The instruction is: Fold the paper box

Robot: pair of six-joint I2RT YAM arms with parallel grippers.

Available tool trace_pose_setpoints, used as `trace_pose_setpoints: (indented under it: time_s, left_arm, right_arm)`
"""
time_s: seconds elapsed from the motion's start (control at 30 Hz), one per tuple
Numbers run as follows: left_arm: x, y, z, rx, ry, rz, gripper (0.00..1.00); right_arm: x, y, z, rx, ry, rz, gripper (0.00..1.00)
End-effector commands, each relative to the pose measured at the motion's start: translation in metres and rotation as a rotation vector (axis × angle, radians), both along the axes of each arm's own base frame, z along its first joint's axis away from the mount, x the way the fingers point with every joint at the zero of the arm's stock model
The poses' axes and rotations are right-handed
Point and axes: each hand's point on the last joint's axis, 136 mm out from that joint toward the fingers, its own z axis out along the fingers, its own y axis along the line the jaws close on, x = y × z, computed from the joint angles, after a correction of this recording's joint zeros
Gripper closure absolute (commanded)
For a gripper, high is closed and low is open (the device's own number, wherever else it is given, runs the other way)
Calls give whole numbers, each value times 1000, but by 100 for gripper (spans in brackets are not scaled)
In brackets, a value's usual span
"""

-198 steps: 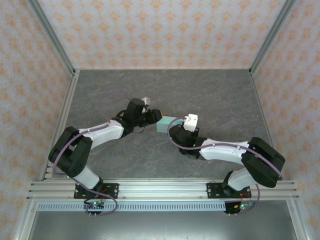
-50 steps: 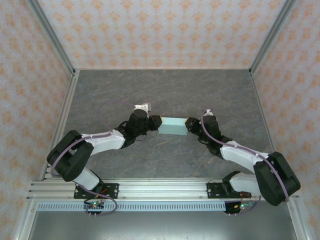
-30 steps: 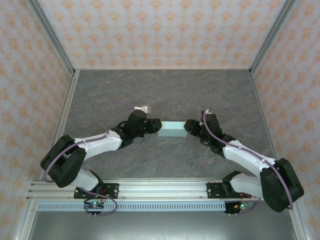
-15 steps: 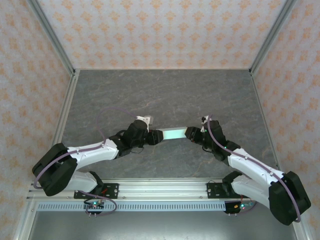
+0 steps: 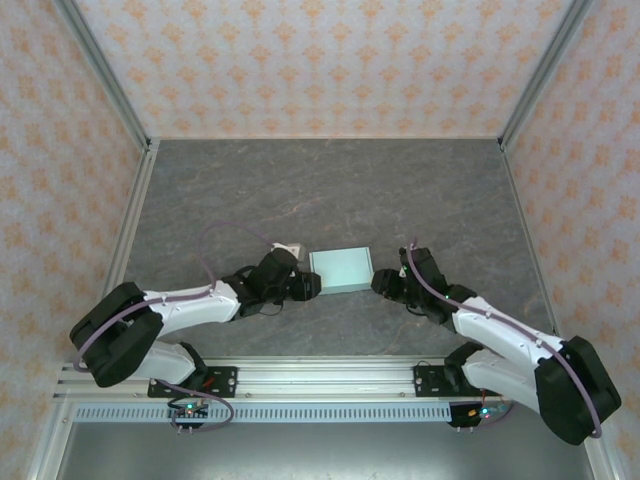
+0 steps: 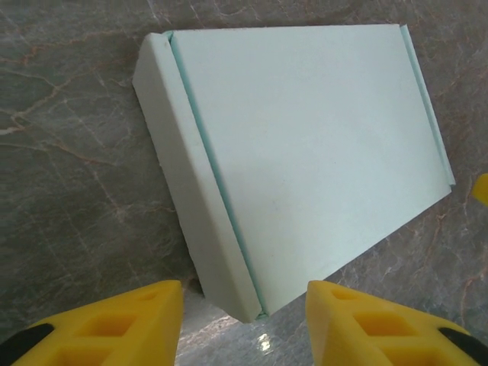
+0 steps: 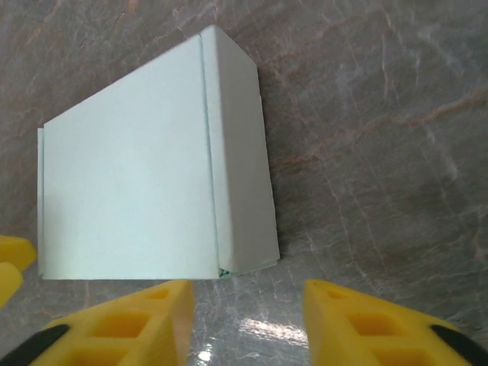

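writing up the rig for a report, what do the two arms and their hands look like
Both the left arm and the right arm have white link shells between bulky black joints, with a thin lilac cable running along each. The left hand and right hand are black; their fingers are yellow wedges with cut-out windows and black inserts.

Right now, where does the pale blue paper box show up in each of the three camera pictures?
Top external: the paper box lies flat just below the picture's middle.
Left wrist: the box spans the centre and upper right.
Right wrist: the box sits left of centre.
Shared landmark: the grey marbled table under it.
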Motion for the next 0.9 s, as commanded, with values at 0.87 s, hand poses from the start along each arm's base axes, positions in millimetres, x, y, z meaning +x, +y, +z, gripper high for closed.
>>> trace_pose_setpoints:
  time_s: [0.87]
  left_arm:
    - [89, -7, -8, -40, 31, 117, 51]
  right_arm:
    - [93, 45, -10, -6, 20, 32, 56]
